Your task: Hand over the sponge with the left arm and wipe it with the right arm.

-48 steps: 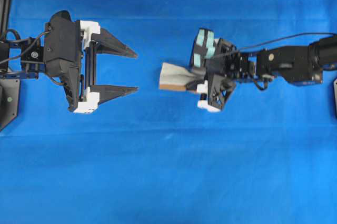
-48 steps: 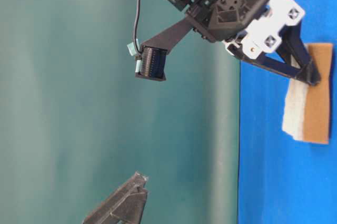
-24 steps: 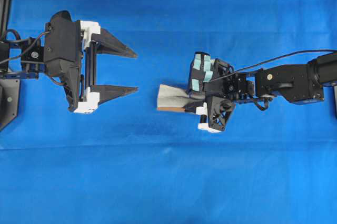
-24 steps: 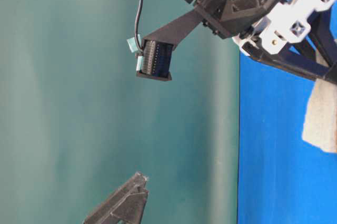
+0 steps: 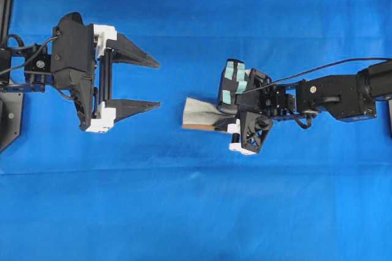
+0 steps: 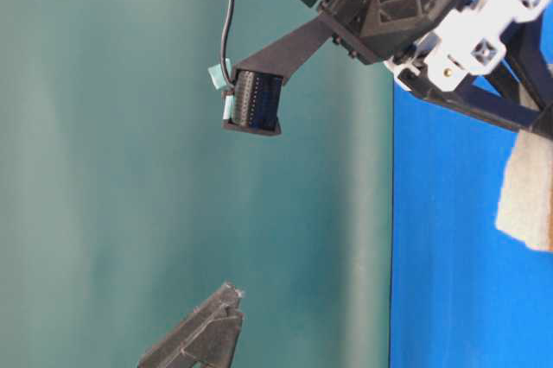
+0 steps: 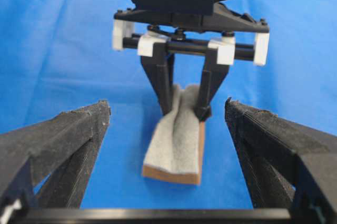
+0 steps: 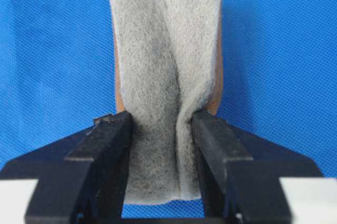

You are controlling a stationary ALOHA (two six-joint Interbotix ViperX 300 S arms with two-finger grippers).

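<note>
Blue cloth [image 5: 196,212], mid-area: right gripper [image 8: 160,129] pinching sponge [image 5: 201,114], wiping step; left gripper [image 5: 153,83] spread, idle; next calls for sweeping strokes.

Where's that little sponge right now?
Overhead, the sponge sits right of centre on the blue cloth, pinched in the right gripper, facing the open left gripper.

Sponge [image 8: 166,77]: fuzzy grey felt-like fibre face, matt, creased; smooth brown-orange backing layer. Tablecloth [image 8: 47,50]: blue woven cloth, fine mesh texture, matt. Right gripper [image 8: 162,129] fingers: matt black grainy plastic. Left gripper [image 5: 147,83] fingers: rough, layered black plastic; white plastic fittings.
</note>
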